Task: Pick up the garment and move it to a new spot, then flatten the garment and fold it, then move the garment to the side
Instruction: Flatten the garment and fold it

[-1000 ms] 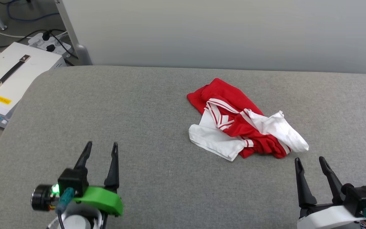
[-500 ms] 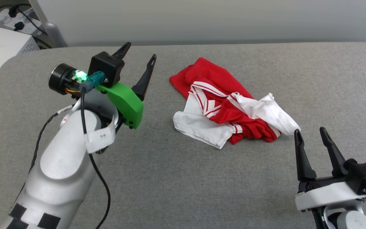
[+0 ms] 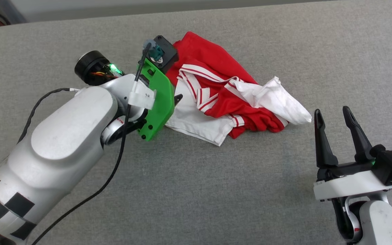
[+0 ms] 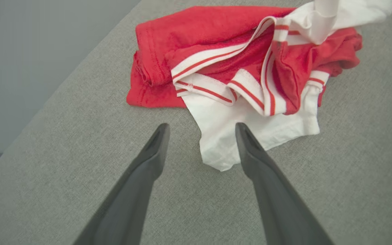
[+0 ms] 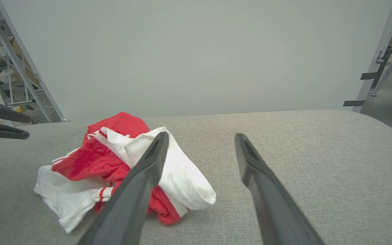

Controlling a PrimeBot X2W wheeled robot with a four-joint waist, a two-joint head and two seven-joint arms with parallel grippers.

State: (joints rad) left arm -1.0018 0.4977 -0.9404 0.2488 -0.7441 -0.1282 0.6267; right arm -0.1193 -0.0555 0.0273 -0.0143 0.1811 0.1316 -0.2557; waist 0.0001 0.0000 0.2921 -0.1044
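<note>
The garment [image 3: 223, 98] lies crumpled mid-counter [image 3: 216, 190], left tool [image 4: 201, 125] spread apart at its left edge, right tool [image 3: 331, 109] apart too — a shallow pinch might catch one layer and slip.

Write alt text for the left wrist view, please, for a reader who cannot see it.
A crumpled red garment with white sleeves and red-and-white striped trim lies on a grey fabric surface. The left gripper, its two dark fingers spread open, points at the nearest white sleeve.
</note>
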